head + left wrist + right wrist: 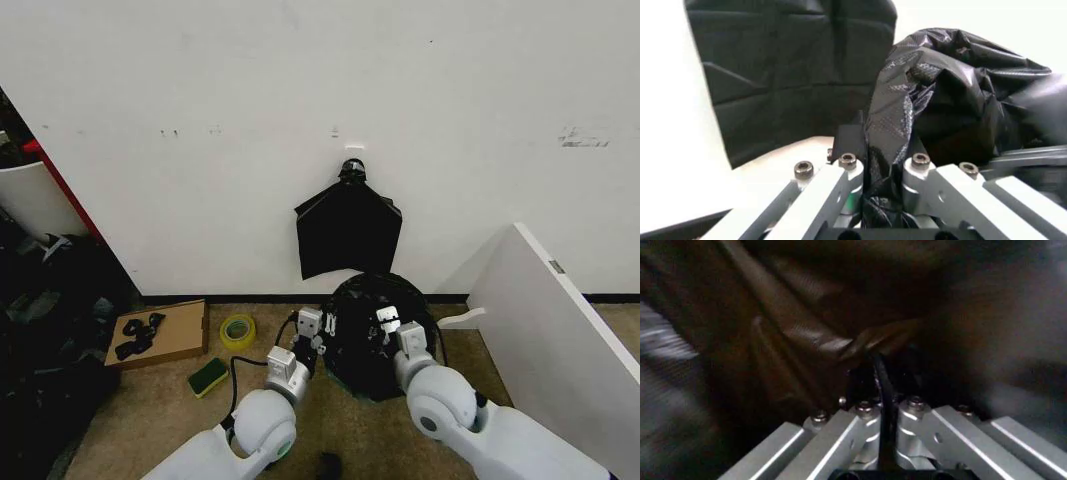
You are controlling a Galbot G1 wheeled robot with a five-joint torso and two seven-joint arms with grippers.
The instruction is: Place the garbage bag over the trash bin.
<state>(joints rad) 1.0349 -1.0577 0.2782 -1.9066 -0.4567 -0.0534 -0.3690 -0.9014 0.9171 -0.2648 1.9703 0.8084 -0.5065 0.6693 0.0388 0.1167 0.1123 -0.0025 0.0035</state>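
The garbage bag, glossy, black and crinkled, is bunched in a dome on the floor by the wall. The trash bin is hidden beneath it. My left gripper is at the bag's left side. In the left wrist view it is shut on a gathered fold of the garbage bag, which runs between the fingers. My right gripper is at the bag's top right. In the right wrist view it is shut on a thin pleat of the garbage bag, pinched between the fingers.
A flat black sheaf of bags hangs on the wall above. A white board leans at the right. On the floor to the left lie a cardboard tray, a yellow tape roll and a green sponge. Dark clutter lines the far left.
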